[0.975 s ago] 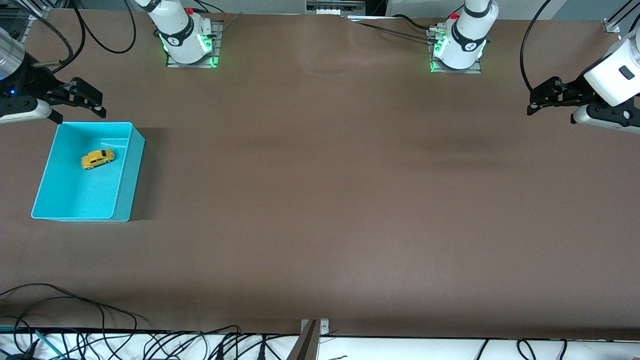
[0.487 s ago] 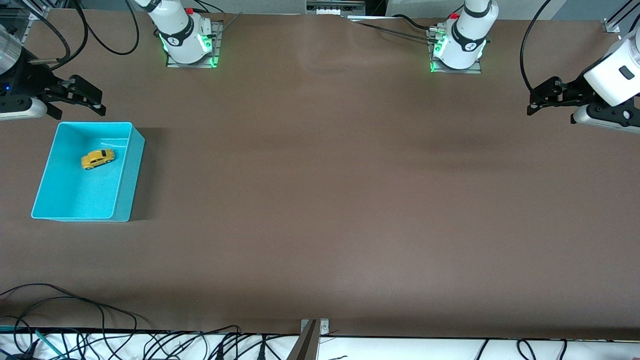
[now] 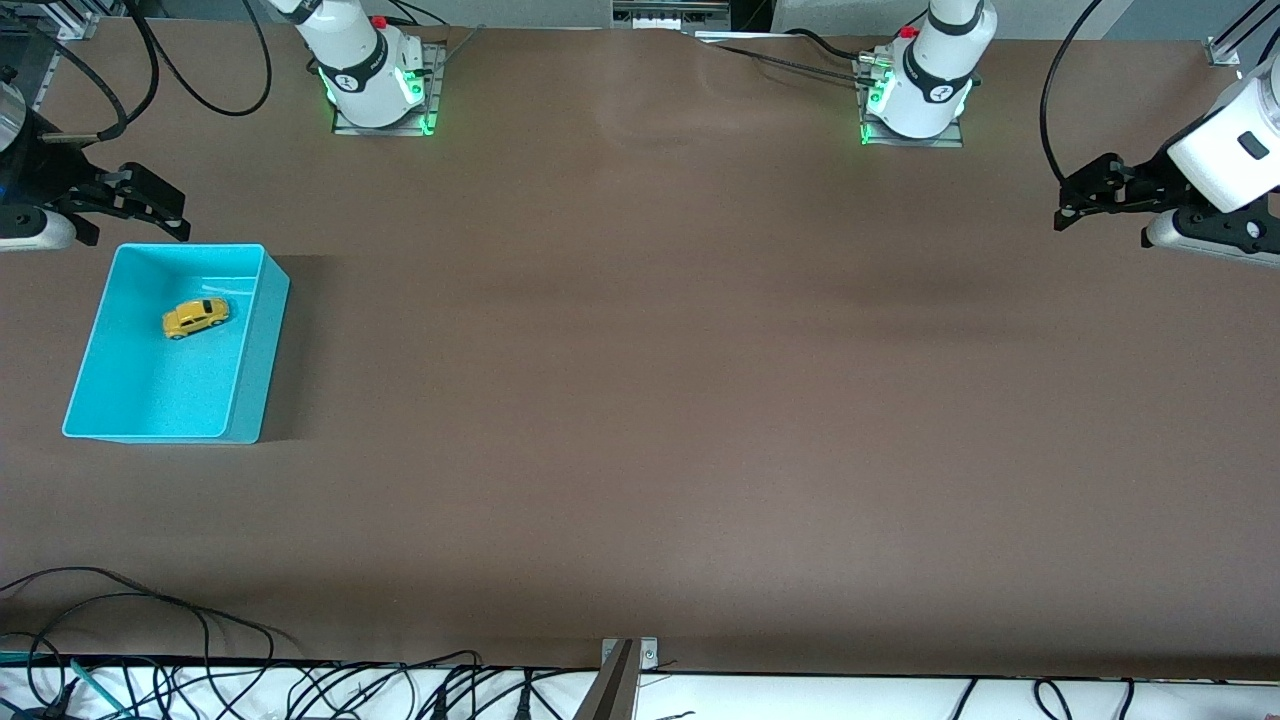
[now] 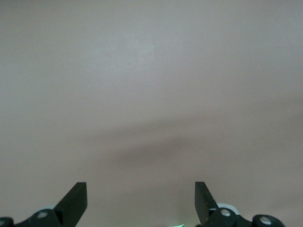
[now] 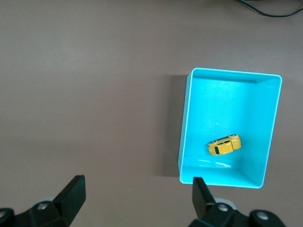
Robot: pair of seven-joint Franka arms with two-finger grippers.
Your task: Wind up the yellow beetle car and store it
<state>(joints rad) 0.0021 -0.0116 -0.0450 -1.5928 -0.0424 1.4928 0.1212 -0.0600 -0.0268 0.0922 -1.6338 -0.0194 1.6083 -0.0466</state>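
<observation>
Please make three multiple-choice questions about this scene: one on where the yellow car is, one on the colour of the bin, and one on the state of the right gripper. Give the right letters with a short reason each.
1. Where is the yellow beetle car?
A. in the bin
B. on the bare table
C. in a gripper

2. What colour is the bin?
A. red
B. turquoise
C. white

3. What is the state of the right gripper?
A. shut on the car
B. shut on the bin's wall
C. open and holding nothing

Answers:
1 A: the car rests on the bin's floor, also seen in the right wrist view.
2 B: its walls and floor are turquoise.
3 C: its fingers stand apart over the table beside the bin, with nothing between them.
</observation>
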